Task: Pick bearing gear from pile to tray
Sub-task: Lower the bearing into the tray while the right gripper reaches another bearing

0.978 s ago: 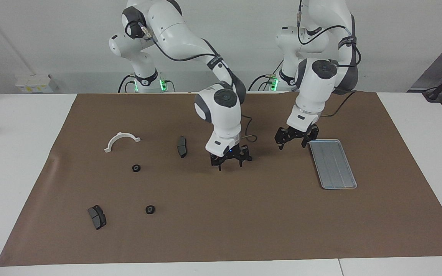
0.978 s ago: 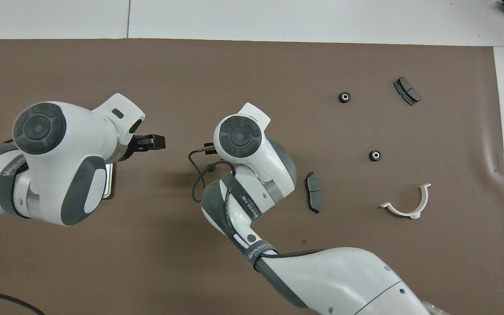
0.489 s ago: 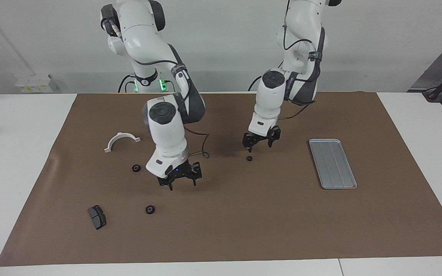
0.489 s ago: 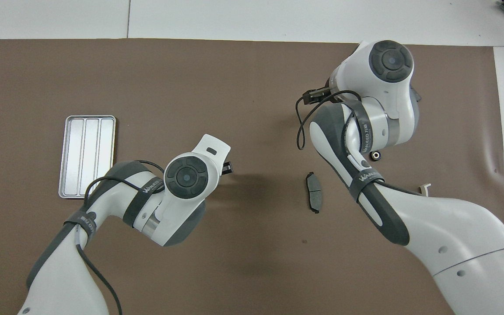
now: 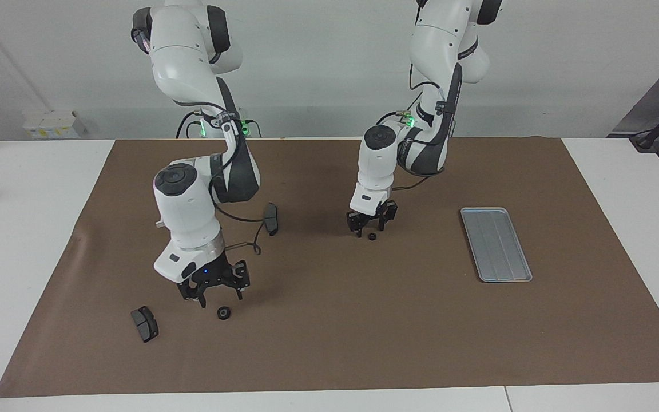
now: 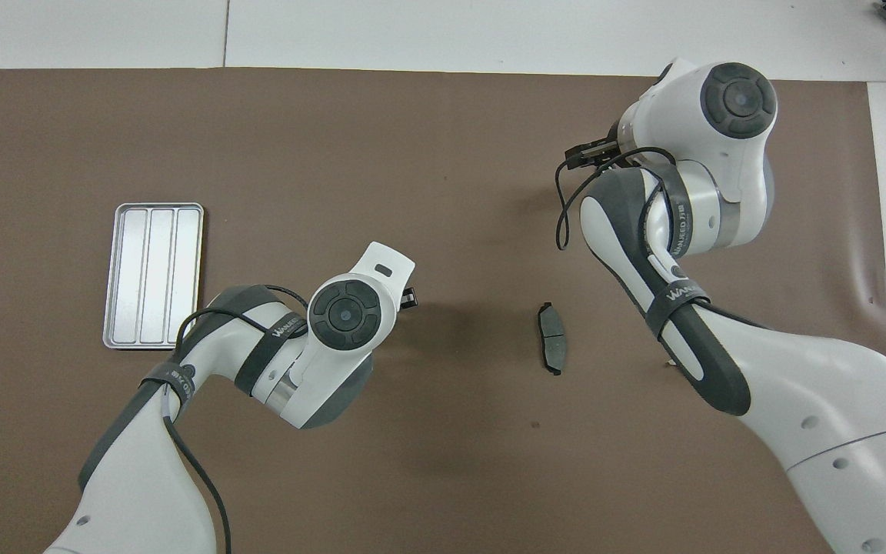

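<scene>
Lying bare on brown mat: tray

In the overhead view the right arm's bulk hides part of its own pincer and the parts under it. The left pincer shows only a black tip past its wrist, and the small gear under it is covered. Both arms are cut off by the bottom edge.

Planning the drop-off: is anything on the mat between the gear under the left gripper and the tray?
Nothing visible. The gear lies just under the left gripper, and only bare mat lies between it and the tray.
</scene>
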### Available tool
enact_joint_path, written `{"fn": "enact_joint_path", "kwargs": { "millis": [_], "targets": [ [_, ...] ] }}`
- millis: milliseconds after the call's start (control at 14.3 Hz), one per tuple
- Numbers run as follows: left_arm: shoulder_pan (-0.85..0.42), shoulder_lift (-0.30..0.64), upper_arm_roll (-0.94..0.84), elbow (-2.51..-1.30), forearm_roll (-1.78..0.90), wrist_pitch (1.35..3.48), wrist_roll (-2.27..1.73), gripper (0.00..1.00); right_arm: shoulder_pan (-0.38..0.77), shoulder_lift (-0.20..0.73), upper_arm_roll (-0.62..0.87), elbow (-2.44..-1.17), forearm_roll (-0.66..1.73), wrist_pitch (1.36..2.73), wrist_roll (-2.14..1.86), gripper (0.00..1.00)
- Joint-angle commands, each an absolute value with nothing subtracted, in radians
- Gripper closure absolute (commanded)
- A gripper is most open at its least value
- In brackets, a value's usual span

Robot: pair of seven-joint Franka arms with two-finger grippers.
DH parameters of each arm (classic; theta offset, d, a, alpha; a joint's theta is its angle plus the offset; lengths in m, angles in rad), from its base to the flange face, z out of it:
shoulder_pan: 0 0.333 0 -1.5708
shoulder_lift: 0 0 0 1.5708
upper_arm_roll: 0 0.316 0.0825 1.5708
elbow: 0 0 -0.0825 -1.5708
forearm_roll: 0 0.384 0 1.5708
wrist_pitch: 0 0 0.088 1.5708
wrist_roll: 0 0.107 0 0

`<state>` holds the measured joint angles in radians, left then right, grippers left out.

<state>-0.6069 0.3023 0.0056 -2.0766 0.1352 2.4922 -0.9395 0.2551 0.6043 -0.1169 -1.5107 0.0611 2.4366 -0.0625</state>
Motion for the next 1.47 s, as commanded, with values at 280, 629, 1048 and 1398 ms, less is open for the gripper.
{"fn": "enact_joint_path", "kwargs": {
  "millis": [280,629,1048,1398],
  "targets": [
    [-0.597,0.319,0.011,-2.071,0.164,2.533,-0.950,0.63,0.242,0.641,-0.104,-1.587,0.077,2.568,-0.091,0.20],
    [-0.595,0.319,0.011,-2.071,0.164,2.534,-0.945,1.00,0.242,0.629,-0.106,-1.632,0.075,2.568,-0.089,0.30],
    [-0.533,0.249,0.014,-1.991,0.164,2.361,-0.869,1.00,0.241,0.624,-0.107,-1.637,0.075,2.530,-0.087,0.52],
    [-0.326,0.123,0.009,-1.994,0.134,2.238,-0.613,1.00,0.236,0.623,-0.107,-1.635,0.075,2.510,-0.087,0.80]
  ]
}}
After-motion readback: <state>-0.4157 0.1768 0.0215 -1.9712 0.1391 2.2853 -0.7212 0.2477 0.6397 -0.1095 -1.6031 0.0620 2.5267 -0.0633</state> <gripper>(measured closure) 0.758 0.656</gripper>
